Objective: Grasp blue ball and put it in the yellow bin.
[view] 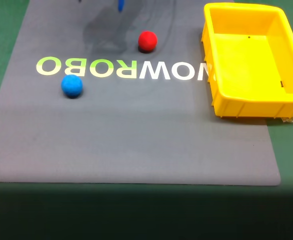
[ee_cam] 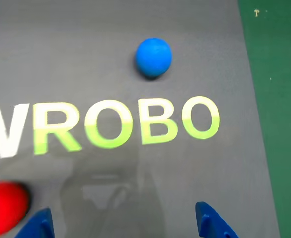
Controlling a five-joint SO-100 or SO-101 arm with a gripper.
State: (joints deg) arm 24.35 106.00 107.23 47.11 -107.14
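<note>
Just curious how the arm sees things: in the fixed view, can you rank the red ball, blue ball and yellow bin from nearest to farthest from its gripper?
1. Red ball, just right of the gripper.
2. Blue ball, lower left.
3. Yellow bin, far right.

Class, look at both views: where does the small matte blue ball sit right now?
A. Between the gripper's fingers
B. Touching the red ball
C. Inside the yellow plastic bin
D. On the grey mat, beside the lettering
D: the small matte blue ball rests on the grey mat beside the printed lettering, apart from the small red ball and the yellow plastic bin.

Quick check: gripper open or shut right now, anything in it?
Gripper: open, holding nothing; the small matte blue ball lies apart on the grey mat.
</note>
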